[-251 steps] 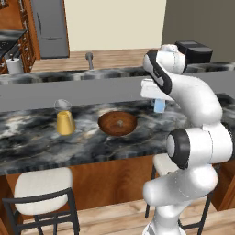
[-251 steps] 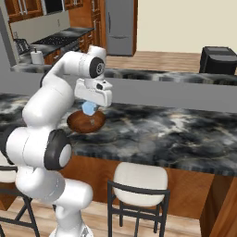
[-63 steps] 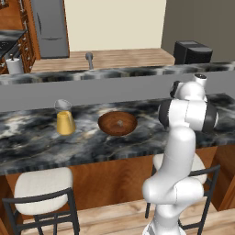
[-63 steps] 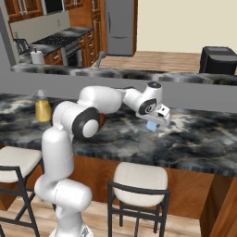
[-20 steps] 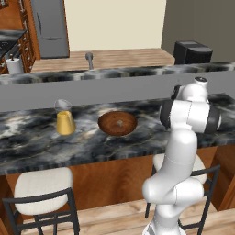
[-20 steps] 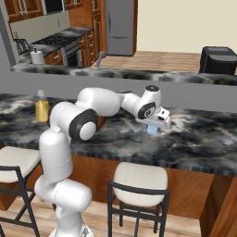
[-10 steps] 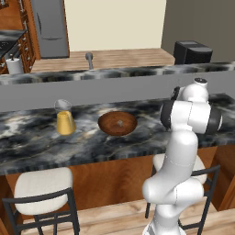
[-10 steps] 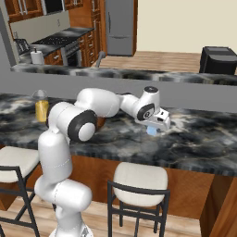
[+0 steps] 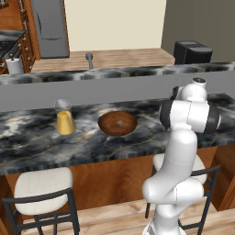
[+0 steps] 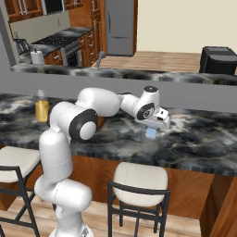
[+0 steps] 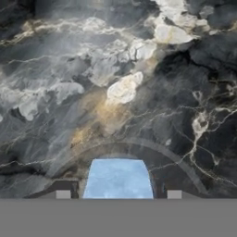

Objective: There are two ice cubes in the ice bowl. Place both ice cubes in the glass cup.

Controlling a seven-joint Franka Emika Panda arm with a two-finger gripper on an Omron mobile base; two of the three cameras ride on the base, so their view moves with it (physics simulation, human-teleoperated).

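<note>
Gripper, above the dark marble counter, pinches one ice cube between its fingertips. The ice bowl stands well apart to its left, the glass cup right beneath it.

Left base view: positioned behind and left of the white arm, set high, looking forward and down across the dark marbled stone counter. It takes in the round reddish-brown wooden bowl and the clear glass carafe with yellow-orange lower part at middle distance.

Right base view: positioned behind and right of the arm, at similar height and distance, looking forward and down. Both base views share the same counter, the carafe and the kitchen beyond.

Hand view: looks straight down, very close to the counter surface, with a pale blue translucent cube at its lower edge.
</note>
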